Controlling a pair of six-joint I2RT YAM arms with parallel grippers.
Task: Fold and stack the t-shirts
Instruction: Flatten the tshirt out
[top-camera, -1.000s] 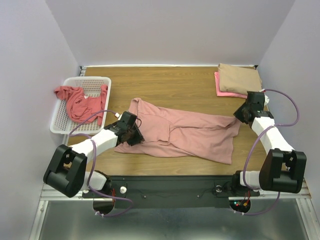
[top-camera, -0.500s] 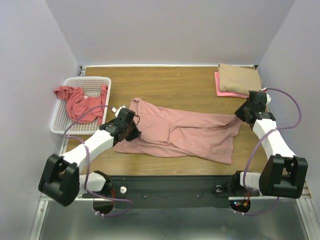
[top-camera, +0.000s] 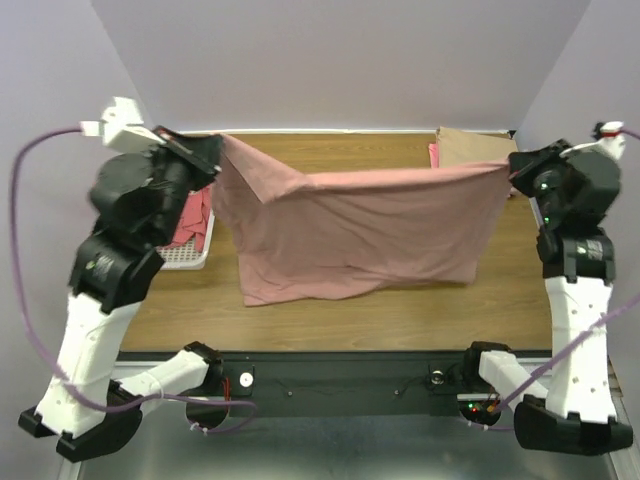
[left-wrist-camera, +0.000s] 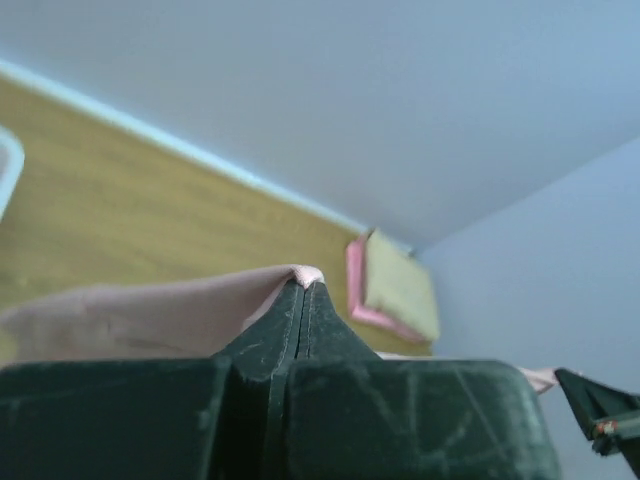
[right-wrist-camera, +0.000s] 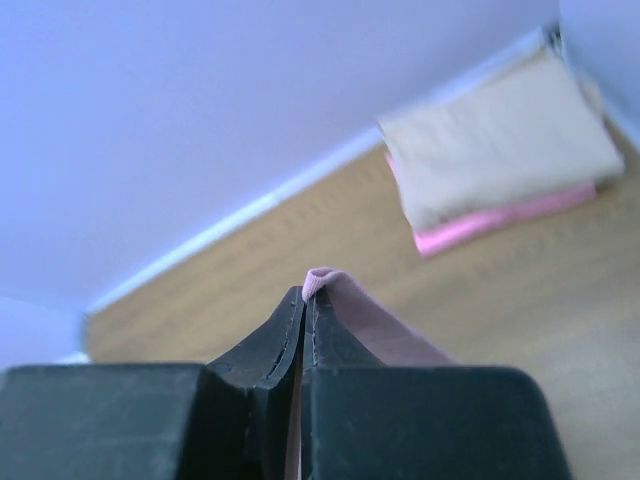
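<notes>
Left gripper (left-wrist-camera: 303, 287), right gripper (right-wrist-camera: 303, 300) clamping dusty-pink tee (top-camera: 360, 235) aloft, unfolded — tan tee (right-wrist-camera: 500, 150) lying folded on bright pink tee (right-wrist-camera: 500, 220) far right; coral-red tee (top-camera: 195, 220) waiting in basket (top-camera: 185, 258), left.

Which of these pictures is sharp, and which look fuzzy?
Top external view: sharp, evenly lit, no glare on the hanging dusty-pink t-shirt. Left wrist view: left gripper fills the bottom, table behind soft. Right wrist view: softest; right gripper fairly sharp, folded tan t-shirt blurred.
</notes>
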